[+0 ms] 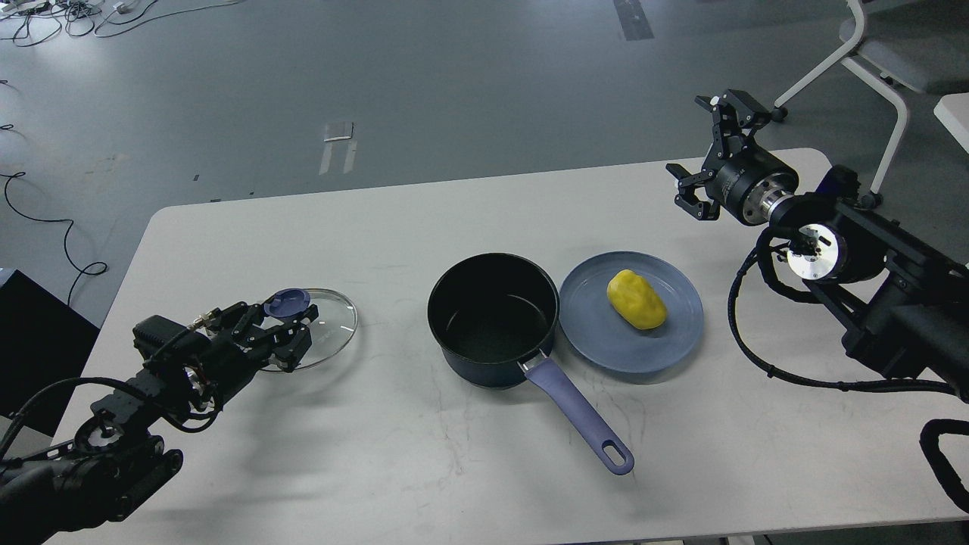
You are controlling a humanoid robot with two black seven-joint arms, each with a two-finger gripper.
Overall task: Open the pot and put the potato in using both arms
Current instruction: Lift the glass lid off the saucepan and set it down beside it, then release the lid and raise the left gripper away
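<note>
The dark pot (492,318) stands uncovered at the table's middle, its purple handle (579,412) pointing to the front right. The yellow potato (636,299) lies on a blue plate (598,333) just right of the pot. The glass lid (333,322) with a blue knob (286,303) is low at the table's left, about a pot's width from the pot. My left gripper (276,327) is shut on the lid at its knob. My right gripper (710,147) is open and empty, raised over the table's back right, well away from the potato.
The white table (424,469) ends close behind the right gripper. A white chair (878,68) stands on the floor beyond the back right corner. Cables (45,219) lie on the floor at the left. A black box (30,341) sits at the table's left edge.
</note>
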